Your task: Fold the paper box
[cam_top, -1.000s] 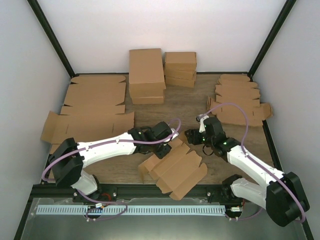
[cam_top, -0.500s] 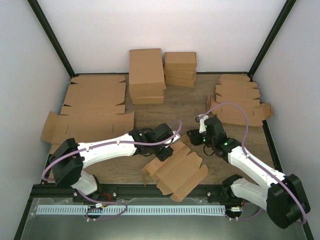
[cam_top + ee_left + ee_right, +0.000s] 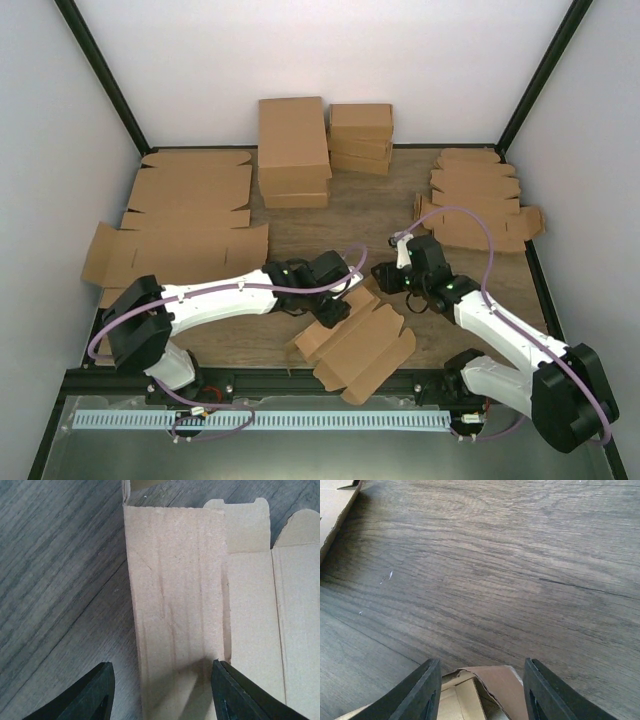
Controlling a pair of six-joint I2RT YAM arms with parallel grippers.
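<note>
Top external: plain brown paper box point(image 3: 362, 345) lies part-folded on the table point(image 3: 380, 200), near centre front. Left gripper point(image 3: 335, 308) reaches low across it, jaws apart astride one panel. Right gripper point(image 3: 381, 276) is low at the far corner, a flap between its fingers; grip unclear.

L gripper point(image 3: 333, 308) has come nearer + a bit right: was at far-left corner of the small brown die-cut cardboard box point(image 3: 365, 345), now over its left end. Box's left edge sits further right than 1 s ago, so outline is shorter. L forearm has swung round with it. R gripper point(image 3: 384, 274) has hardly moved.
</note>
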